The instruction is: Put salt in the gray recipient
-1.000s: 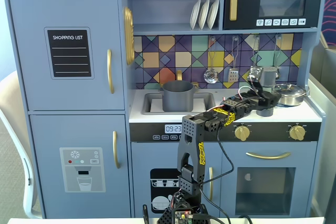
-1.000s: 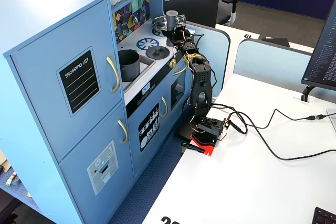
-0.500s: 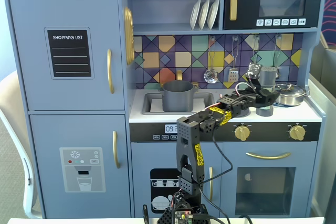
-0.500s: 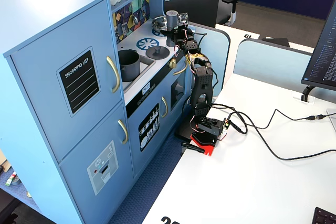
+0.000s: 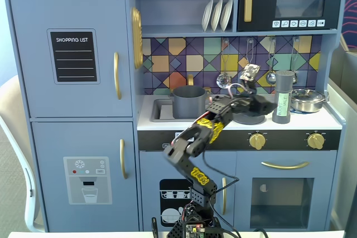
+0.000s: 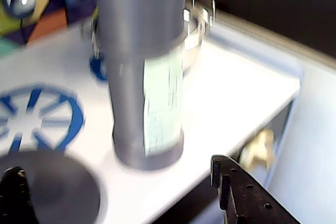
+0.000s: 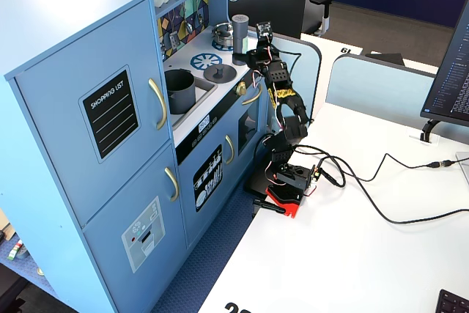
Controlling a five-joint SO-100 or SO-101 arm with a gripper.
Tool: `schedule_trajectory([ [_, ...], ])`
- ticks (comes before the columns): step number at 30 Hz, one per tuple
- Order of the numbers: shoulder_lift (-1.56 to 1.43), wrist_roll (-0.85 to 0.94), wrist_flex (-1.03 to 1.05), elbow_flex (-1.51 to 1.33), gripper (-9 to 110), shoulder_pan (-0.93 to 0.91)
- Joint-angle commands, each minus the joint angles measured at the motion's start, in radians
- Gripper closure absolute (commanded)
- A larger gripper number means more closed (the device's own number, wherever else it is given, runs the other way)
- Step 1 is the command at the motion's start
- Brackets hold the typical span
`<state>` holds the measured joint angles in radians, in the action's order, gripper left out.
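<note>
Black hand [image 6: 118, 182] gapes wide, empty, before upright salt [image 6: 144, 72].

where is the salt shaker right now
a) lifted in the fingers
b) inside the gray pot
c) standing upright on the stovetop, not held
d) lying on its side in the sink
c: the salt shaker stands upright on the stovetop, and the wrist view shows the open fingers short of it, not touching.

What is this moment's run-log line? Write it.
gripper: open, facing shaker | tall gray cylindrical salt shaker: upright on stovetop, ungripped | matte dark gray pot: in sink
</note>
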<state>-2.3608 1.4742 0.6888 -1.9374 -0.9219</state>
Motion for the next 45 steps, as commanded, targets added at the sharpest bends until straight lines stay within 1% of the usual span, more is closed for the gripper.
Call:
schedule_trajectory([
  [1,-0.215,0.071,0.222,-0.017,74,0.069],
  [3,-0.285,0.158,0.351,-0.046,83,0.126],
  [4,-0.318,0.183,0.402,-0.066,89,0.16],
  [5,-0.353,0.179,0.433,-0.1,97,0.201],
  [6,-0.382,0.175,0.457,-0.133,101,0.244],
  [10,-0.471,0.164,0.515,-0.272,101,0.407],
  [13,-0.511,0.184,0.52,-0.407,101,0.517],
  [14,-0.523,0.166,0.518,-0.457,101,0.555],
  [17,-0.566,0.114,0.477,-0.632,101,0.657],
  [21,-0.647,0.192,0.437,-0.851,101,0.764],
  [24,-0.69,0.167,0.428,-0.965,101,0.827],
  [26,-0.709,0.14,0.439,-1.023,101,0.853],
  [32,-0.857,0.17,0.558,-1.178,101,0.865],
  [37,-0.859,0.12,0.635,-1.18,101,0.916],
  [40,-0.859,0.06,0.64,-1.18,99,0.897],
  [45,-0.859,0.06,0.638,-1.18,98,0.873],
])
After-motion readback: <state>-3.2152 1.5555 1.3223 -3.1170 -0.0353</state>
